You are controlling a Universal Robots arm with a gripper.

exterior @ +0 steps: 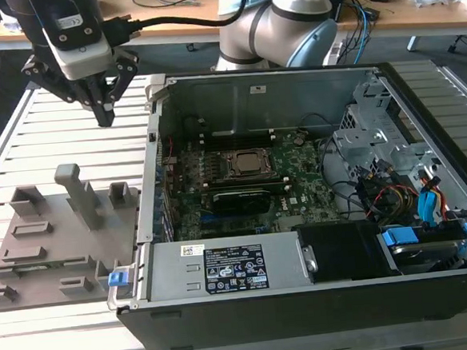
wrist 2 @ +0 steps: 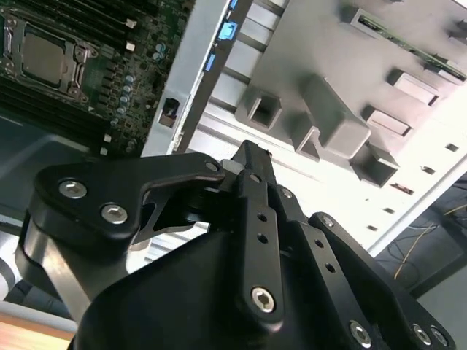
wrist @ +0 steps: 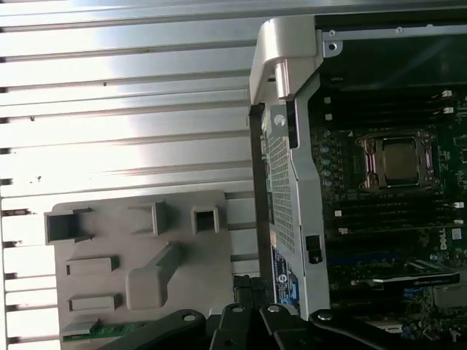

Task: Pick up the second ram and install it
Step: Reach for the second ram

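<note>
Pincer (wrist 2: 248,152) clenched empty, well apart from second ram (wrist: 95,330), lying in grey tray (wrist: 219,248)

An open computer case (exterior: 307,314) sits at the exterior view's right. A grey holder block (exterior: 62,251) lies lower left on the slatted worktop (exterior: 47,140).

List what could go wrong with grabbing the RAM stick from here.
The claw looks shut and empty; lowered like that, it would likely hit the second ram rather than grip it.
Upright posts rise from the grey holder; the claw might clip them.
The case wall stands beside the holder; a carried stick could catch it.
</note>
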